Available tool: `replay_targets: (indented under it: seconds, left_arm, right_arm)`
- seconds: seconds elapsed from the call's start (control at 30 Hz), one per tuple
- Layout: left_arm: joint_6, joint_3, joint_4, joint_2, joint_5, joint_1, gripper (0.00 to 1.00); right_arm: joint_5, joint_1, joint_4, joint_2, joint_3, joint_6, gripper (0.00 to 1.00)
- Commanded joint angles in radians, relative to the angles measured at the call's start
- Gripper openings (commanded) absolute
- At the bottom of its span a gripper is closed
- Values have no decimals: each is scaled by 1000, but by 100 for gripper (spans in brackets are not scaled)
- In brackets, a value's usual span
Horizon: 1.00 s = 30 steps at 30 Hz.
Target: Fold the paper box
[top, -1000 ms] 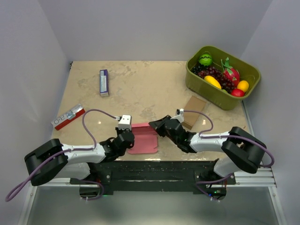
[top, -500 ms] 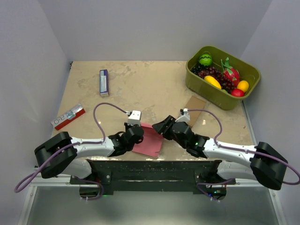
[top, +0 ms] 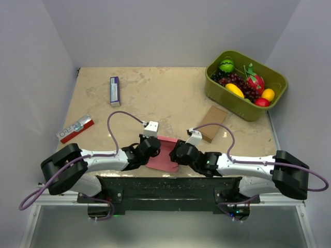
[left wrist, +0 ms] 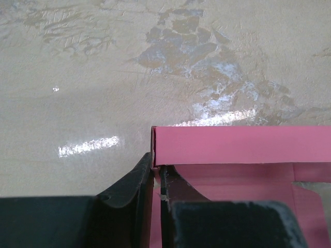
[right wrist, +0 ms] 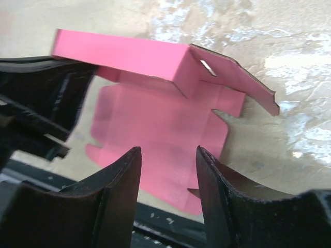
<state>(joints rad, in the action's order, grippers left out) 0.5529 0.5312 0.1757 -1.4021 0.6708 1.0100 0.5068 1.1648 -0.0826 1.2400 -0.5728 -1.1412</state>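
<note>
The paper box (top: pixel 163 159) is a flat pink die-cut sheet with tabs, lying at the table's near edge between both arms. One long panel stands folded up along its far side (left wrist: pixel 232 144). My left gripper (top: pixel 150 148) is shut on the left end of that raised panel, its fingertips (left wrist: pixel 156 166) pinching the thin card. My right gripper (top: pixel 176 153) hovers open just over the sheet's right part. In the right wrist view the pink sheet (right wrist: pixel 155 116) shows between its spread fingers (right wrist: pixel 168 155), which hold nothing.
A green bin (top: pixel 217 93) of toy fruit stands at the back right, with a brown cardboard box (top: pixel 213 123) in front of it. A red-and-white packet (top: pixel 75 128) and a blue-white packet (top: pixel 115 91) lie at the left. The black mounting rail (top: pixel 170 188) borders the near edge.
My right gripper has opened and slid nearer, over the sheet. My left gripper has carried the sheet's edge rightward, and the sheet has shifted with it.
</note>
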Motion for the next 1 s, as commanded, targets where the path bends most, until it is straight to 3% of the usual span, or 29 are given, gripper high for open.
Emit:
replay_targets:
  seconds: [0.0, 0.4, 0.63, 0.97]
  left_arm:
    - [-8, 16, -30, -15, -14, -4, 0]
    - [-8, 13, -28, -11, -25, -4, 0]
    - [-8, 16, -25, -12, -31, -2, 0]
    - [-11, 18, -5, -35, -53, -2, 0]
  right_arm:
    - [94, -17, -29, 44, -33, 6, 52]
    - [79, -114, 78, 114, 1, 55, 54]
    - [50, -132, 95, 205, -59, 80, 47]
    - [82, -132, 136, 190, -58, 110, 33]
